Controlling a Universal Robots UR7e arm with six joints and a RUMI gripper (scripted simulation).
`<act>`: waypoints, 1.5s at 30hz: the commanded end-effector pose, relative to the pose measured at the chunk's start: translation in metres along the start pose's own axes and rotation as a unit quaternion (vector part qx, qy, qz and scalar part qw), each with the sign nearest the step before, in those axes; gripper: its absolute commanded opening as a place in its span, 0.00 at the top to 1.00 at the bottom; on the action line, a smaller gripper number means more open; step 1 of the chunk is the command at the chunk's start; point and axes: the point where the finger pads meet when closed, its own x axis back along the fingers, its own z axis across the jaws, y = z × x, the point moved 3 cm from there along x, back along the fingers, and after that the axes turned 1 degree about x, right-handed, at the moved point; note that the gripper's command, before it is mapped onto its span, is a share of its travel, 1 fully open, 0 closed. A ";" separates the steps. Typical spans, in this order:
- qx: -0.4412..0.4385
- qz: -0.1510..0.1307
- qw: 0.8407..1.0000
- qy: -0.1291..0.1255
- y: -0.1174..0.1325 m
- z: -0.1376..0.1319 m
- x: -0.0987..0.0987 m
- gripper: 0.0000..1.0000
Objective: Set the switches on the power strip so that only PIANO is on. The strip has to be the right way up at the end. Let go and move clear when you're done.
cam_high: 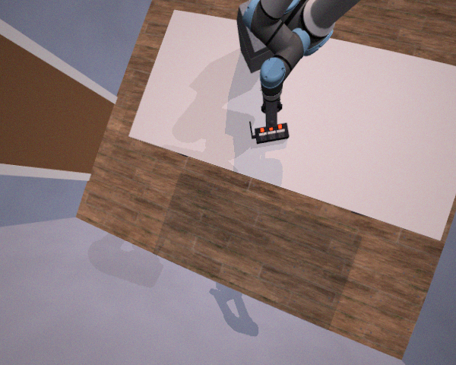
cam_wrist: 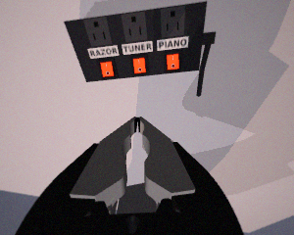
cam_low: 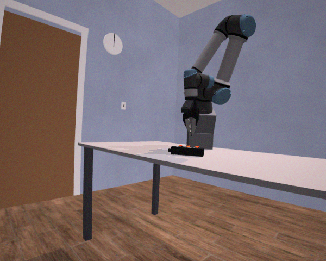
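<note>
A black power strip (cam_wrist: 137,41) lies the right way up on the white table, with labels RAZOR, TUNER and PIANO above three orange-red rocker switches (cam_wrist: 139,66). All three switches look lit. The strip also shows in the top view (cam_high: 271,132) and in the exterior view (cam_low: 186,150). Its short black cord stub (cam_wrist: 202,64) sticks out beside the PIANO end. My gripper (cam_wrist: 137,117) is shut and empty. It hangs above the table, a little short of the switch row, tip down (cam_low: 189,129).
The robot's grey base block (cam_low: 202,131) stands on the table just behind the strip. The near table edge (cam_high: 259,180) runs close to the strip. A door (cam_low: 35,109) is at the left of the room.
</note>
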 end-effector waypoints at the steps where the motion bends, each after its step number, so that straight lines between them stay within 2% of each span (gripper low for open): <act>1: 0.000 0.000 1.000 0.005 -0.004 0.002 -0.017 1.00; 5: 0.000 0.000 1.000 0.005 -0.004 0.002 -0.021 1.00; 9: 0.000 0.000 1.000 0.005 -0.004 0.001 -0.037 1.00; 20: 0.000 0.001 1.000 0.005 0.001 -0.005 -0.065 1.00; 31: -0.001 0.002 1.000 0.005 0.004 -0.009 -0.077 1.00; 45: -0.001 0.002 1.000 0.005 0.005 -0.009 -0.079 1.00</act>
